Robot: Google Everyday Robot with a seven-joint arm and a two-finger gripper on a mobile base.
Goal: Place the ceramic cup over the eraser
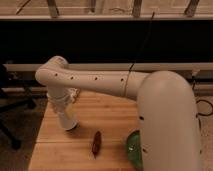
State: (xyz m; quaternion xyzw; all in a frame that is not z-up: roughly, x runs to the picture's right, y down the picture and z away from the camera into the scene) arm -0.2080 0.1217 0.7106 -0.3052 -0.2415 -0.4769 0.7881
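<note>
My gripper (65,111) points straight down over the left part of the wooden table (105,112), at the end of the white arm that reaches in from the right. Directly under it stands a small white tapered shape, the ceramic cup (67,122), with its lower end at the table top. A thin dark rim shows under the cup's base. The black eraser is hidden; I cannot tell whether it is under the cup.
A dark red pepper-like object (96,142) lies right of the cup. A green bowl (131,148) sits at the front, partly behind my arm. A whitish object (75,94) peeks out behind the wrist. An office chair (11,112) stands left of the table.
</note>
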